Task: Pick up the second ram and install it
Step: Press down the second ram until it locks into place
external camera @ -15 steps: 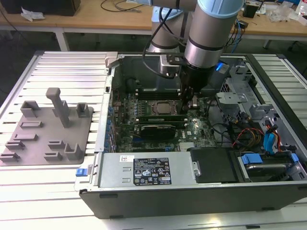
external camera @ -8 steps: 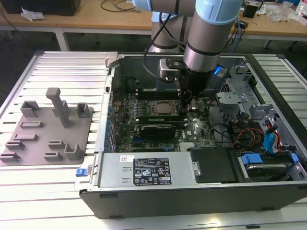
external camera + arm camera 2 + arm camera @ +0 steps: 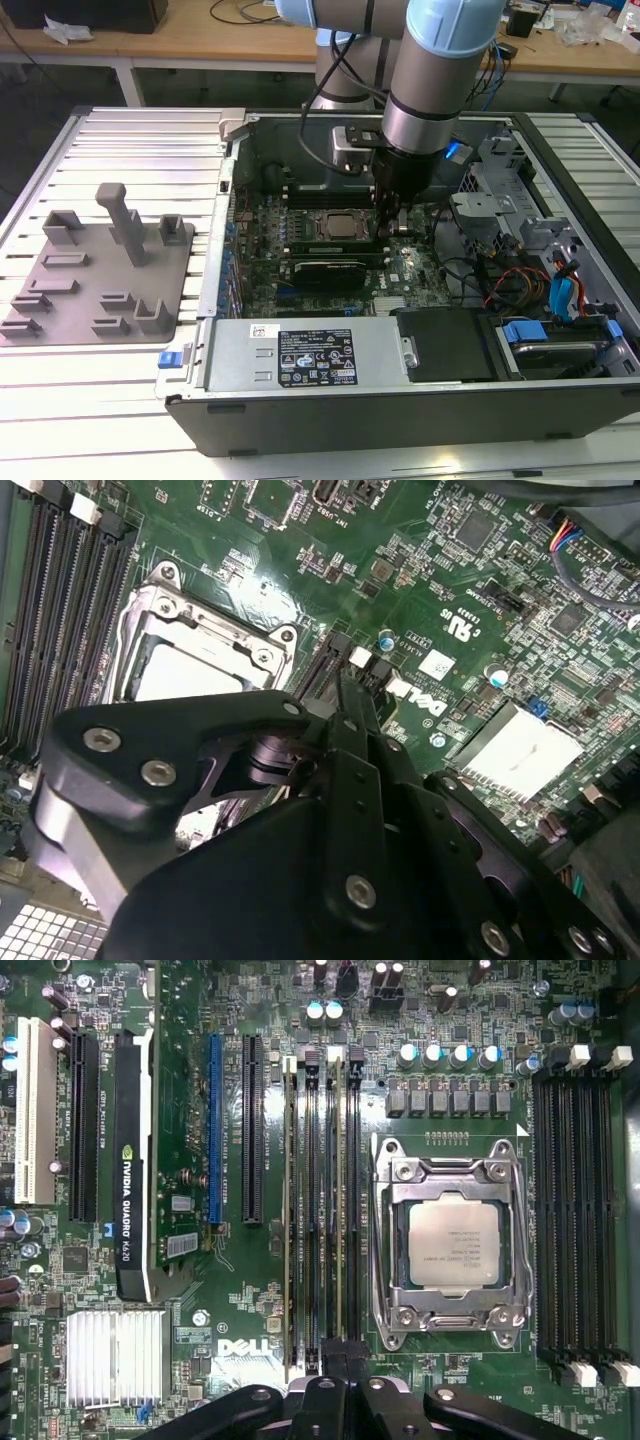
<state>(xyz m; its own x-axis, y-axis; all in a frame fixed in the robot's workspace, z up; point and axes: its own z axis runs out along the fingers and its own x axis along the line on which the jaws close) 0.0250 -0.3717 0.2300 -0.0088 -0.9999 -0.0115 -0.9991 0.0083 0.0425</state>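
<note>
The second ram (image 3: 338,1210) stands edge-on in a slot of the motherboard (image 3: 250,1290), just beside the processor socket (image 3: 452,1245). Another thin green stick (image 3: 290,1210) sits two slots further from the socket. My gripper (image 3: 341,1352) is shut, its black tips together right at one end of the second ram. In the second wrist view the gripper (image 3: 345,695) points down at the end of that slot bank. In the exterior view the gripper (image 3: 391,222) reaches down into the open computer case, next to the processor.
The grey fixture tray (image 3: 100,270) lies on the ribbed table at the exterior view's left. A graphics card (image 3: 130,1160) and a finned heat sink (image 3: 115,1355) stand near the slots. Cables and drive bays (image 3: 540,290) crowd the case at the exterior view's right.
</note>
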